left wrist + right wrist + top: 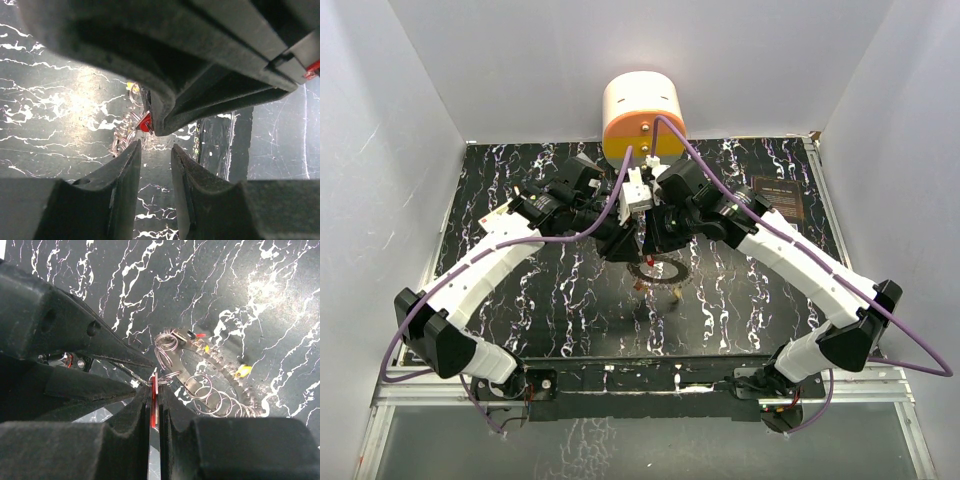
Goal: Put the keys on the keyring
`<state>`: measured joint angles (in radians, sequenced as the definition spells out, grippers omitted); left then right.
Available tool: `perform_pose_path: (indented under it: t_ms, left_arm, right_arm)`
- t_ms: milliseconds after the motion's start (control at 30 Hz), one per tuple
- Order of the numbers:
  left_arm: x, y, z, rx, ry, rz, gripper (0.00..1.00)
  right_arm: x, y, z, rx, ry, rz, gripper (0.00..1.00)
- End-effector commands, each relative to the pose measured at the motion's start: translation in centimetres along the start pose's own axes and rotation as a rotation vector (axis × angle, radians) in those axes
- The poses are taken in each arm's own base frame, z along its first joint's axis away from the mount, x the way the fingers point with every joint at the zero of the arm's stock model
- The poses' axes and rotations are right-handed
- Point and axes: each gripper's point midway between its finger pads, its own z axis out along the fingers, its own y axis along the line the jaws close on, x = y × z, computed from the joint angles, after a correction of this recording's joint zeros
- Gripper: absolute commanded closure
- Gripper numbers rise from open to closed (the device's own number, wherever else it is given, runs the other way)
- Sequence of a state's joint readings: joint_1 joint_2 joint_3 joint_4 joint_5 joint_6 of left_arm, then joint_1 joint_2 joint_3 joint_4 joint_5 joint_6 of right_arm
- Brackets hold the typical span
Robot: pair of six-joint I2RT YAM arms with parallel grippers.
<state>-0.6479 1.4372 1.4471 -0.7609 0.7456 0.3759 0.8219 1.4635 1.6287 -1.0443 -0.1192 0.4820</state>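
Right gripper (154, 389): my jaws are pressed tight on a red key (153, 412). It shows edge-on as a thin red strip between the pads. Its top end reaches a small wire loop at the near end of the keyring (212, 392).

Keyring: hangs tilted above the black marbled table (520, 300), mid-board, right beneath where my two wrists meet. From the right wrist it reads as a curved run of wire loops along a grey band. A yellow key (243, 371) sits on its far right stretch. A second yellow key (206, 348) and a small red key (200, 334) sit near its upper end. Threaded on or only seen against it, I cannot tell.

Left gripper (156, 149): my jaws stand part way apart and grip nothing, with table showing through the gap. The tips are just beside the right gripper's tips and the red key, with wire loops close by my left finger.

Back edge of the table, behind both arms: a cream-and-orange round drawer unit (642, 110)
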Motion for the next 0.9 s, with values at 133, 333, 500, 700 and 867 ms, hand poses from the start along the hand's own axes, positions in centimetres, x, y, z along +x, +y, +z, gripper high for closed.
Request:
perform_pose_path:
  t_ms: [133,333,500,700,867]
  left_arm:
    - [-0.4,0.3,0.2,-0.031,-0.036,0.025,0.69]
    - [-1.5,-0.5,-0.7,-0.028,-0.069,0.072,0.69]
    - [-1.4,-1.0,-1.2,-0.013,-0.042,0.067,0.7]
    - [-4.1,-1.0,-3.5,-0.1,-0.113,0.162,0.64]
    - [-6.3,0.3,-3.8,-0.163,-0.161,0.196,0.63]
  right_arm:
    - [-3.9,2.4,-2.9,-0.101,-0.17,0.026,0.92]
    - [-4.7,0.9,-4.3,-0.108,-0.227,0.099,0.92]
    - [-5.6,0.2,-5.2,-0.168,-0.259,0.22,0.92]
    - [-6.6,0.9,-6.0,-0.225,-0.275,0.299,0.92]
    - [-6.5,1.7,-5.9,-0.299,-0.235,0.346,0.92]
